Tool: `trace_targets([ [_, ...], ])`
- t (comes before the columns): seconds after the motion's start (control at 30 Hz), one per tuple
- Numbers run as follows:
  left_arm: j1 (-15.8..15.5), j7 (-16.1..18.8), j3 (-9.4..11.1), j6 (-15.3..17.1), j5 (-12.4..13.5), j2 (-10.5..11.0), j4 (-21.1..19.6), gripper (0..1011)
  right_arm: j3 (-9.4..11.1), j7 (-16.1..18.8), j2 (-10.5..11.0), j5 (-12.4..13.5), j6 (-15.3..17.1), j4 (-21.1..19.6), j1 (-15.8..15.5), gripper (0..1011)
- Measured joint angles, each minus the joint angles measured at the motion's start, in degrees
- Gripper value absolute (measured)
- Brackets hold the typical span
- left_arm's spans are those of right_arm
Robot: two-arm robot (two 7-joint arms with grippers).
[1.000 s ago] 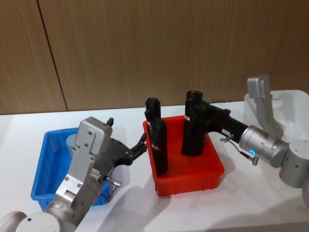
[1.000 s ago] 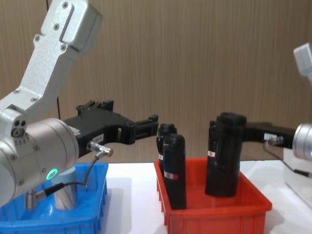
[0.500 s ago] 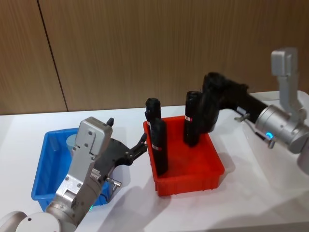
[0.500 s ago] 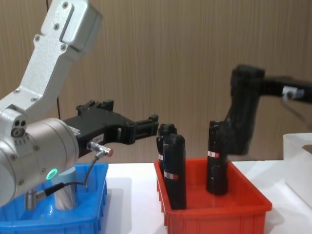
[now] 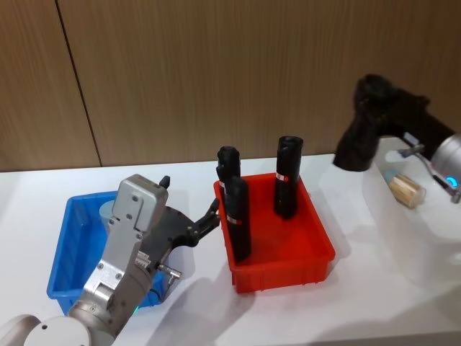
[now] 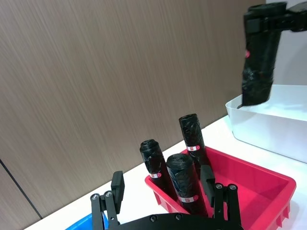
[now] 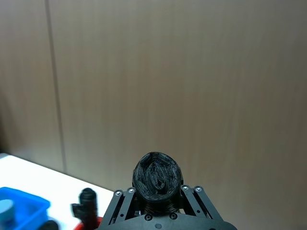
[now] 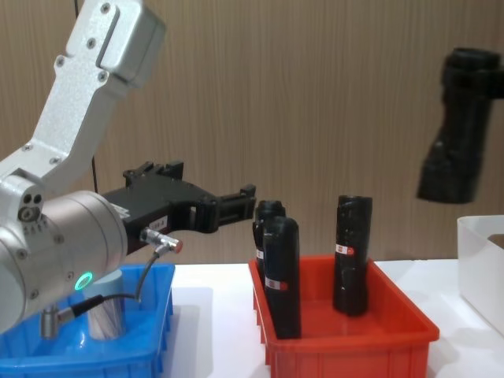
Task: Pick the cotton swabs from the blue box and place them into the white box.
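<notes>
Right hand (image 5: 371, 92) is raised high over the near-left end of the white box (image 5: 414, 216), clamped on a black cylinder (image 8: 458, 150) that hangs tilted, lower end toward the red bin. In the right wrist view the cylinder's crumpled top sits between the two finger bases, fingers pressed against its sides. In the left wrist view the same cylinder's lower end hangs just above the box's rim.

White box sits on the desk (image 5: 374, 303) at the robot's right, beside the red bin (image 5: 288, 267). One jar of cotton swabs (image 5: 405, 189) lies on its side inside the white box, tan swab ends facing out.

Red bin is in the centre of the desk. Three black cylinders with red-white labels stand in it: two close together at the left end (image 5: 236, 216), one apart near the back right (image 5: 287, 176).

Blue box (image 5: 61, 277) sits at the robot's left, just beside the red bin. A second swab jar (image 8: 106, 311) with a pale lid stands in it, partly hidden behind the left arm.

Left hand (image 5: 205, 220) hovers over the right edge of the blue box, pointing toward the red bin. Fingers spread apart, holding nothing; the wrist view shows both fingertips (image 6: 117, 184) separated, with the red bin's cylinders between them farther off.
</notes>
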Motion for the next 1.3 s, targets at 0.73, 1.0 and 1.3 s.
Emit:
trace_targets([
  [0.73,0.0,0.0,0.0,0.0,0.0,0.0,0.0,1004,4.96,-7.57,5.4,-1.12,4.64,-2.6,-3.89,552],
  [1.0,0.0,0.0,0.0,0.0,0.0,0.0,0.0,1004,5.7,-8.13,6.07,-1.01,3.97,-2.36,-4.58,789],
  [1.3,0.0,0.0,0.0,0.0,0.0,0.0,0.0,1004,6.13,-8.39,6.41,-0.63,3.16,-2.95,-5.4,1002],
])
